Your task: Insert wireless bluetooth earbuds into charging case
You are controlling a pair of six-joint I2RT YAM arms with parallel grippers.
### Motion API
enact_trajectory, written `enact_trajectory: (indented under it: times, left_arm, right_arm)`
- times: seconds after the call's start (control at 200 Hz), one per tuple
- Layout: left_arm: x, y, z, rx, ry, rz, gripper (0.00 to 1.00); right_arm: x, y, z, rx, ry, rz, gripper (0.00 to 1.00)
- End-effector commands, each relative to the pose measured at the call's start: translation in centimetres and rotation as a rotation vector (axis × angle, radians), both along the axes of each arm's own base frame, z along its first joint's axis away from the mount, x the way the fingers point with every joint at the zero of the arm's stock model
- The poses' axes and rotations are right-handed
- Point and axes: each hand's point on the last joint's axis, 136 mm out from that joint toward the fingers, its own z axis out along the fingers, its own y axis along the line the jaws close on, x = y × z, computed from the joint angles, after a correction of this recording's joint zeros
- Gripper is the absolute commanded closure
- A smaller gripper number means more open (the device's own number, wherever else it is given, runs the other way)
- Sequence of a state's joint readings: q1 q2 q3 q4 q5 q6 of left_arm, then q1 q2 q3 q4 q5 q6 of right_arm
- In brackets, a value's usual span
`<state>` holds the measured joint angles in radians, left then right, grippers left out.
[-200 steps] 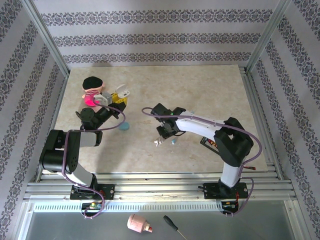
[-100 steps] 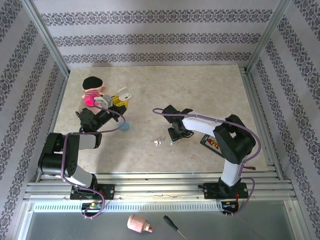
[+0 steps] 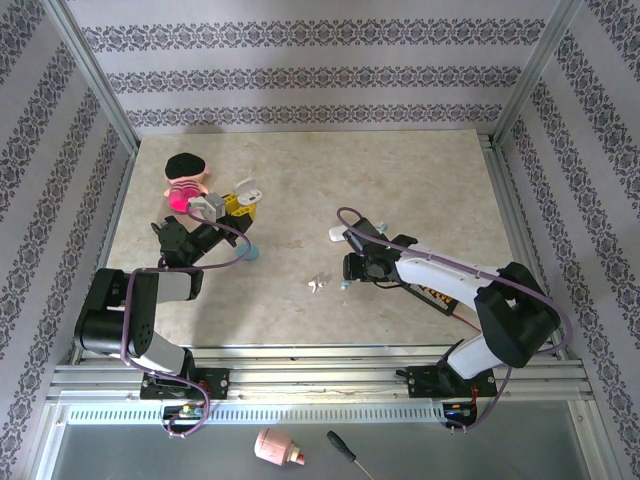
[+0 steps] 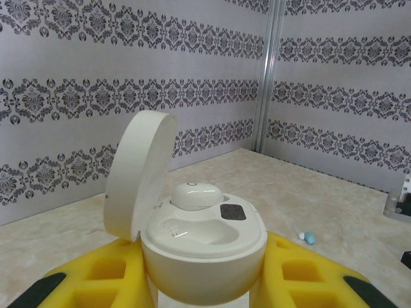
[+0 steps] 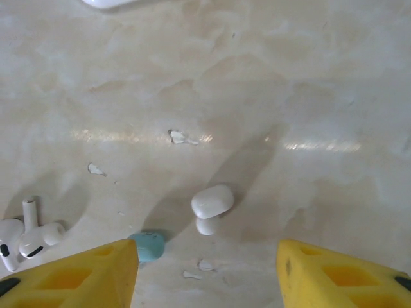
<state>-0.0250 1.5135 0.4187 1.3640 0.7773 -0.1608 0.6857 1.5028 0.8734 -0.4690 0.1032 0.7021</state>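
White earbud [image 5: 8, 247] is cut by left edge.

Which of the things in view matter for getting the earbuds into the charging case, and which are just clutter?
Job: open white charging case, gripped by the left tool; seated earbud inside it; loose white earbud; teal earbud; two stemmed white earbuds; right tool, open above them.
Lying about: doll; screwdriver; pink object; dark packet under the right arm.

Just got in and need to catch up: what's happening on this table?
The left gripper holds an open white case, one white earbud seated inside, its second slot empty. The right gripper hangs open over the table, above a loose white earbud and a teal bud; it grips nothing.
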Motion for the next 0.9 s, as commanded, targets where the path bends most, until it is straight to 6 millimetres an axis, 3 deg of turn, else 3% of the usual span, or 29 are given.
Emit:
enact_trajectory:
  times: [0.0, 0.16, 0.42, 0.899]
  left_arm:
    - [-0.8, -0.2, 1.8, 0.014, -0.094, -0.004, 0.80]
    - [-1.0, -0.4, 1.6, 0.018, -0.090, -0.018, 0.80]
    - [-1.3, -0.1, 1.8, 0.016, -0.099, 0.001, 0.81]
    - [-1.2, -0.2, 1.7, 0.018, -0.097, 0.001, 0.80]
  right_arm:
    - [0.2, 1.6, -0.2, 0.079, 0.003, -0.051, 0.44]
    - [0.3, 1.4, -1.9, 0.033, 0.030, -0.041, 0.47]
    - [1.3, 1.9, -2.8, 0.004, 0.044, -0.019, 0.50]
    - [2.6, 2.3, -2.5, -0.076, 0.034, 0.086, 0.56]
